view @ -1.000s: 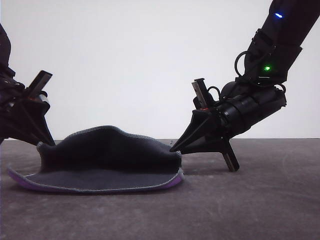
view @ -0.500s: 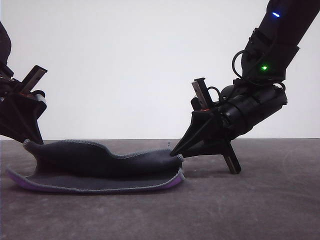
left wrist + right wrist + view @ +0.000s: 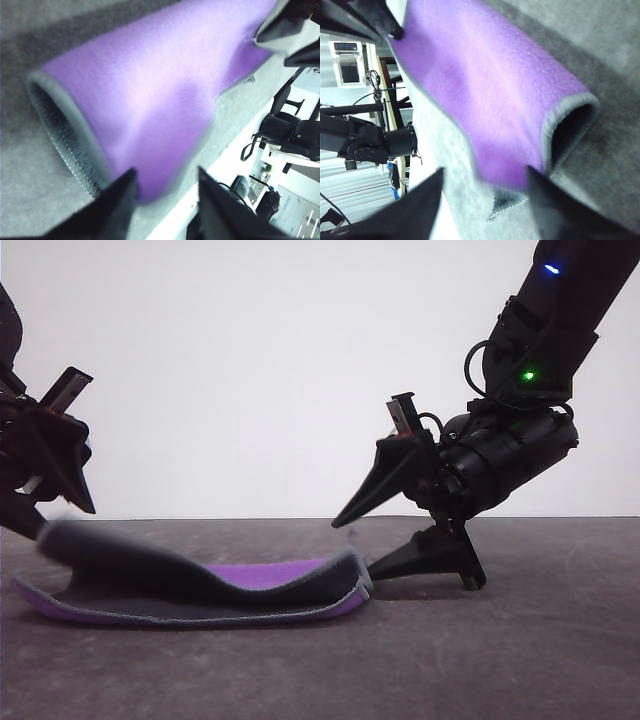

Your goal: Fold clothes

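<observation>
The grey worktop (image 3: 520, 640) runs across the whole front view, with the cloth (image 3: 200, 590) lying on its left half, doubled over on itself. The lower layer lies flat, purple at its rim, and the upper layer curls above it, showing a strip of bright purple in the middle and dark grey at both ends (its left end is blurred, so the edge there is hard to read). The right arm (image 3: 540, 350) slants down from the upper right corner, its top cut off by the frame. The right claw (image 3: 360, 545) stands released just beside the cloth's right fold, one finger raised and the other resting low on the worktop. The left claw (image 3: 45, 510) is at the far left edge, partly cut off; its fingers are spread, and I cannot tell whether they touch the blurred left end of the cloth. From the left wrist the cloth (image 3: 150, 95) appears as a purple roll with grey stitched edging.
</observation>
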